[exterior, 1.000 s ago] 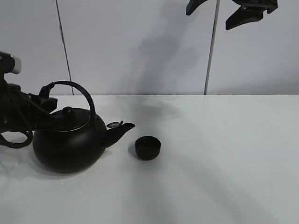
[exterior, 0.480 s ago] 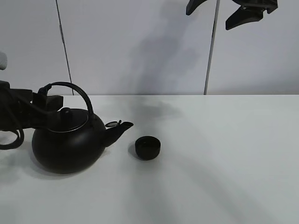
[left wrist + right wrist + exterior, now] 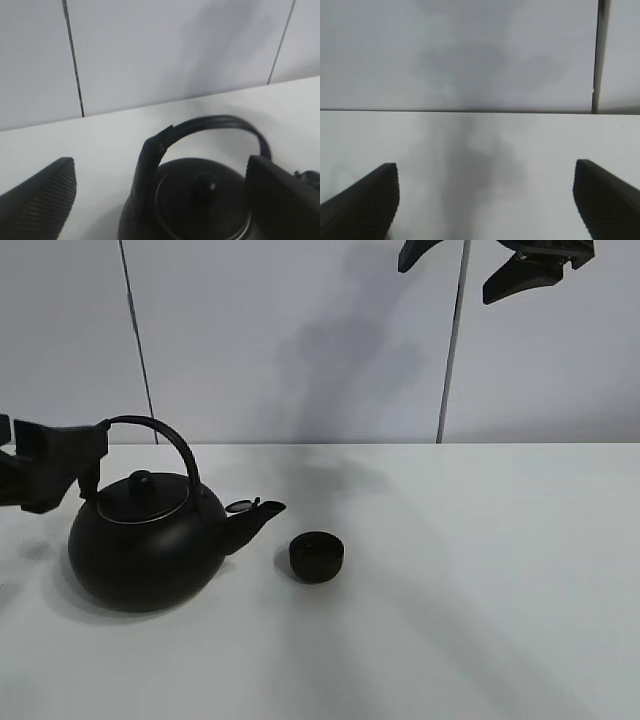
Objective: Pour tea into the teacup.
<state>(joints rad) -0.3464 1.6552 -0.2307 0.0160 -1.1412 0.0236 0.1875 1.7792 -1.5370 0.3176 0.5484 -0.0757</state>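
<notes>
Small black teacup (image 3: 317, 557) sits centre frame on the white counter (image 3: 480, 580); left claw (image 3: 50, 465) at far left, well apart, spread wide, empty; kettle (image 3: 145, 540) between them; right claw (image 3: 495, 265) at upper right, wide open, empty.

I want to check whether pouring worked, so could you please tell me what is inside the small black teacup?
The teacup shows only a dark interior beside the kettle spout; no tea is discernible, since its black wall and the viewing angle hide the bottom.
</notes>
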